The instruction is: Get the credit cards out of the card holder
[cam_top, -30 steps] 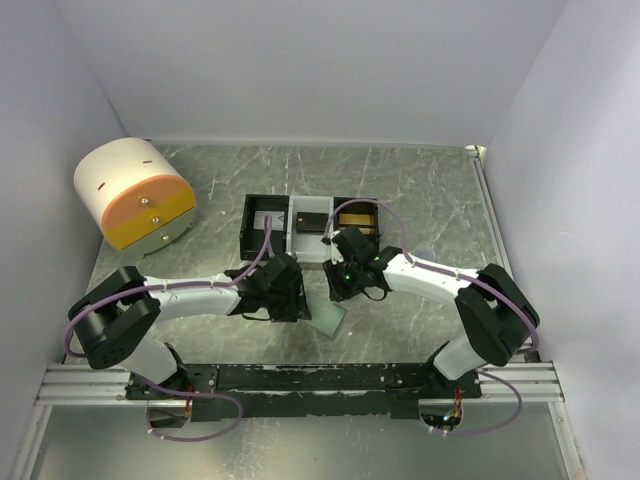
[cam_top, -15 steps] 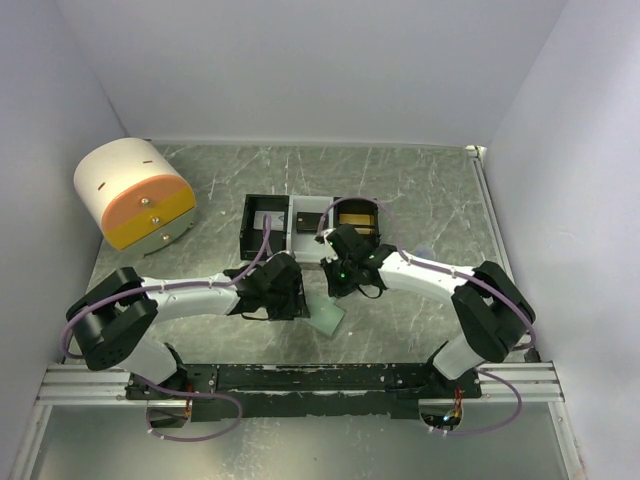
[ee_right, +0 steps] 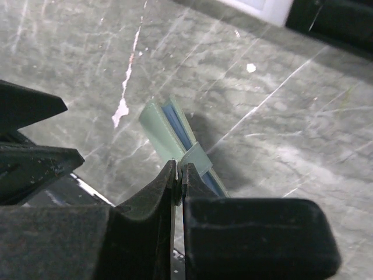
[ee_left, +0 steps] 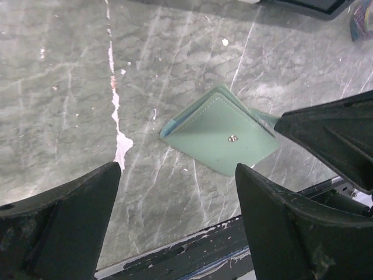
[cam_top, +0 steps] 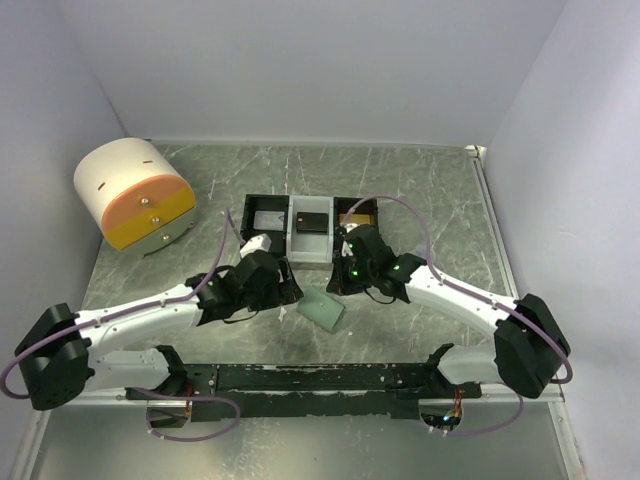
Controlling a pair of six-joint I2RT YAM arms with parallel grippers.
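In the top view, you are looking at the card holder (cam_top: 324, 311) hanging closed above the surface (cam_top: 420, 190), near the front rail and between the two arms. The left tool (cam_top: 283, 290) is hanging just beside its left edge, and the right tool (cam_top: 337, 283) is sitting at its upper corner, in front of the black-and-white tray (cam_top: 247, 225).

In the left wrist view, the left tool is standing wide and holding nothing, with the holder showing between its fingers (ee_left: 64, 227). The sage cover is facing up, its stud (ee_left: 232, 138) in the middle.

In the right wrist view, the right tool is pressed shut, with its tips right at the holder's strap (ee_right: 195, 156). The strap is actually being pinched. A blue sliver is showing inside the fold, but no credit cards are showing as such.

You are probably dealing with a light, soft, floppy thing that is likely to slide on this smooth surface. It looks best to pin one panel flat and take the other by its free edge or the strap. The cards inside are probably thin, stiff and slick (pinch an exposed edge, not a face).

Compared with a second ago, the left arm is reaching out long rather than folded, and its tool is now gaping instead of half-closed. The right tool is now clamped tight, and its elbow is sitting further out. The holder is hanging over much the same spot, more exposed.
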